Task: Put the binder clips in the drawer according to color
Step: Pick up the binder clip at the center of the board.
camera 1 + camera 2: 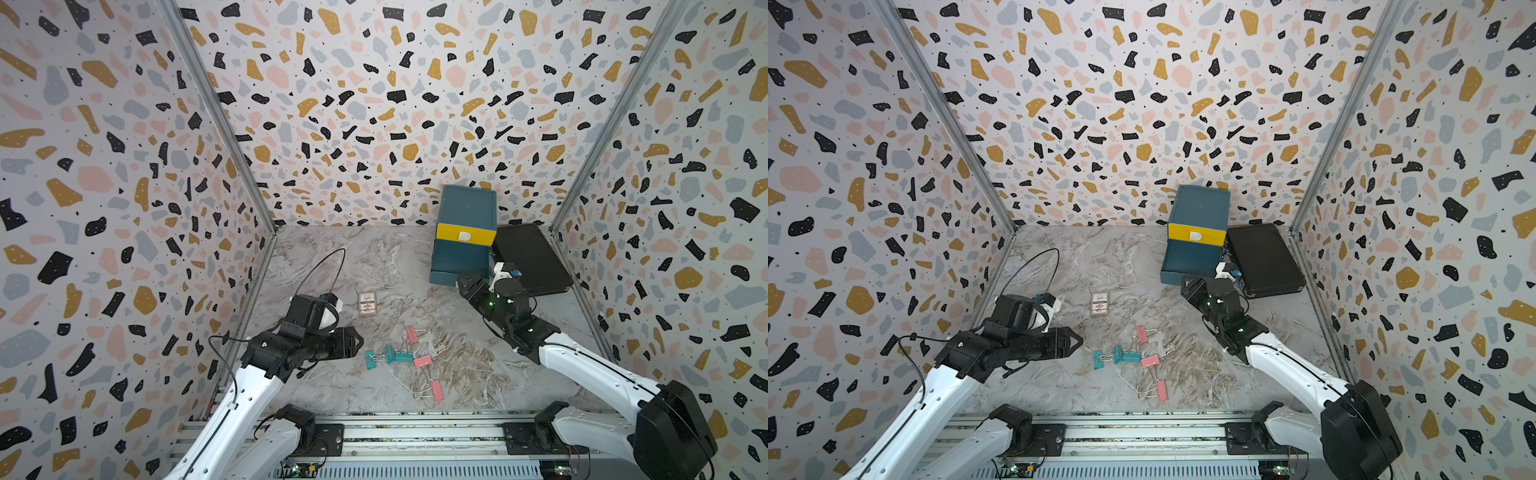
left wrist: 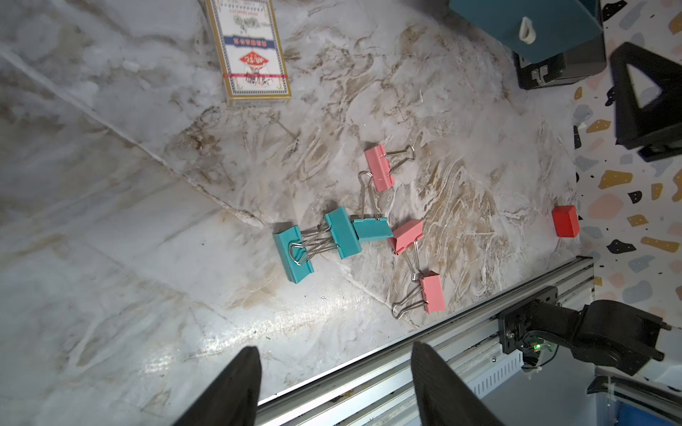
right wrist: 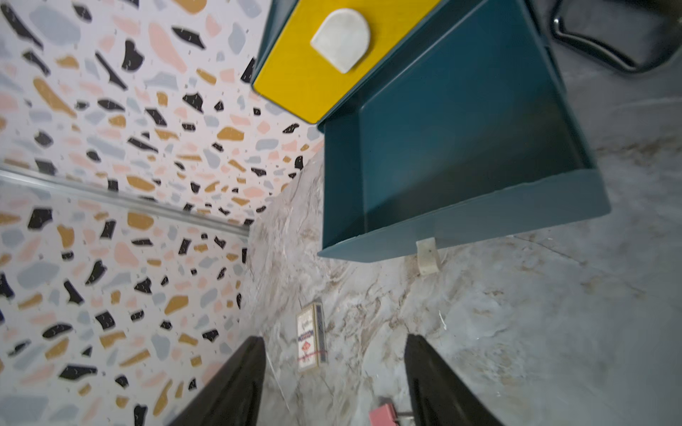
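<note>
While the right gripper [image 3: 334,337] gapes empty before the open drawer [image 3: 479,215], the left gripper [image 2: 334,346] hangs spread, empty, near the clips [image 2: 343,236].

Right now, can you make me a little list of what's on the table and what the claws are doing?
teal clips: three, lying on the table
pink clips: three, right beside the teal ones
yellow drawer: shut
teal drawer: pulled out, nothing seen inside
left claw: open, empty, near the teal clips
right claw: open, empty, by the teal drawer
</note>
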`<move>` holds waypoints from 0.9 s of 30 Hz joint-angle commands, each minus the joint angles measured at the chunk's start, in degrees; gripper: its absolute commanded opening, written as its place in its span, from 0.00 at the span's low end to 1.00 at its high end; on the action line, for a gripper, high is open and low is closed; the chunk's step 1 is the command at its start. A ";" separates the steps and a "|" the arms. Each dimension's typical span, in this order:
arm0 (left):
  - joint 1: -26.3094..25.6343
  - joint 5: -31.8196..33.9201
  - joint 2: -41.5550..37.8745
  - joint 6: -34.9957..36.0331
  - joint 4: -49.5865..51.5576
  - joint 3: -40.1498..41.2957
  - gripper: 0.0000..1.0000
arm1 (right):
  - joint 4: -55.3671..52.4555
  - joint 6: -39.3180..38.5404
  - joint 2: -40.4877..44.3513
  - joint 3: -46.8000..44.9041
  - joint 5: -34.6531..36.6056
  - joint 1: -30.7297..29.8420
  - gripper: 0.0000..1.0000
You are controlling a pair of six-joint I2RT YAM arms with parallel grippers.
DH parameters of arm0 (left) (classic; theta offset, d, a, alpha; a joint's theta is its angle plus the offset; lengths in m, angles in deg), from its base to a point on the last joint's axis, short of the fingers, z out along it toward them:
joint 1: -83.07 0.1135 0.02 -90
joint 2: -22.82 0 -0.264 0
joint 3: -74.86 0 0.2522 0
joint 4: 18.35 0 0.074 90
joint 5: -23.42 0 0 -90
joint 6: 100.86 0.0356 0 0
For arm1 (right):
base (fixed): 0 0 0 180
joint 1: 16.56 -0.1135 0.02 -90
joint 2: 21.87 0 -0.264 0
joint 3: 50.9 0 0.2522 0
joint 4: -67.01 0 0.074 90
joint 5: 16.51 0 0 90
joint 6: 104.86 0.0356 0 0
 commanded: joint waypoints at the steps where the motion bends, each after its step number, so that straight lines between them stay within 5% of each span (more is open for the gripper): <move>1: -1.81 3.93 0.65 -7.60 1.24 2.23 0.67 | -19.98 -18.79 2.67 6.36 -8.72 -0.13 0.61; 8: -13.48 17.69 4.94 -24.03 1.64 4.13 0.68 | -40.15 -36.76 7.21 12.08 -13.77 -0.22 0.57; 12: -18.98 20.59 5.60 -33.89 -5.37 6.74 0.67 | -43.15 -39.22 10.17 12.44 -13.78 -0.20 0.57; 14: -20.96 21.36 7.28 -33.27 -8.94 6.03 0.65 | -42.55 -39.83 11.09 12.06 -15.25 -0.20 0.56; 19: -22.31 7.61 18.74 -8.88 -14.56 -0.94 0.64 | -42.86 -41.88 12.39 11.87 -18.52 -0.25 0.56; 27: -23.03 8.68 23.17 21.82 0.94 -12.08 0.82 | -44.88 -44.09 15.75 12.44 -17.96 -0.21 0.60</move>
